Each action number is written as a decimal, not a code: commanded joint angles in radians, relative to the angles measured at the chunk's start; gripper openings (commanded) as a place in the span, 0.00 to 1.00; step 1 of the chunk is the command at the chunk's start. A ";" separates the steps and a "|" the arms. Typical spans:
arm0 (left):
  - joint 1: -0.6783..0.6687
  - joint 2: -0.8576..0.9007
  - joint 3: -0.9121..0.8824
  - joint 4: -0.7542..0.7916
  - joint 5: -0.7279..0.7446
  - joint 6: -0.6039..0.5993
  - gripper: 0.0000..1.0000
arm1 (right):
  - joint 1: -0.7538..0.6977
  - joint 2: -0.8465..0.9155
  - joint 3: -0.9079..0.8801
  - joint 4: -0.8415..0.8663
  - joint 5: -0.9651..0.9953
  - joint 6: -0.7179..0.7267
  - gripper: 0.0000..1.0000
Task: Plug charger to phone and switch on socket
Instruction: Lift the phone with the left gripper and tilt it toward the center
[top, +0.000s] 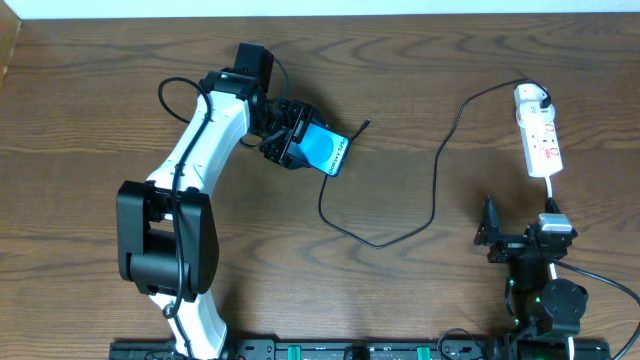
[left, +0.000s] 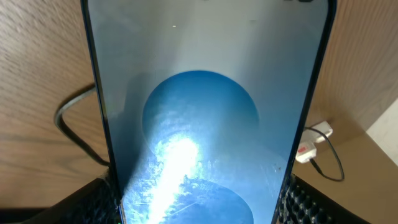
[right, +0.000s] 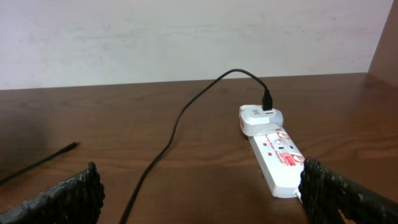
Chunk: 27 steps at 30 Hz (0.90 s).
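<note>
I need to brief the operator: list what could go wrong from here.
1. The blue-screened rectangular phone is gripped only at one end by the left gripper, so it may slip or twist.
2. The thin black charger cable has its tip lying loose beside the phone, not plugged in. Its slack loops widely, so pulling it could drag the narrow white power strip.

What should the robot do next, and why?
Probably the right gripper, open and empty by the white oblong power strip, should reach for the loose connector tip of the thin black cable. The left gripper holds the blue-screened smartphone, and the cable's far end sits in the strip's adapter, but the tip lies unplugged on the wooden table beside the phone.
</note>
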 joint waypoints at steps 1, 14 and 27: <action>0.000 -0.028 0.020 -0.005 0.078 -0.044 0.56 | 0.006 -0.004 -0.001 -0.004 -0.006 0.013 0.99; 0.000 -0.028 0.020 -0.004 0.136 -0.159 0.56 | 0.006 -0.004 -0.001 -0.004 -0.005 0.013 0.99; 0.001 -0.028 0.020 0.038 0.232 -0.223 0.56 | 0.006 -0.004 -0.001 -0.004 -0.003 0.013 0.99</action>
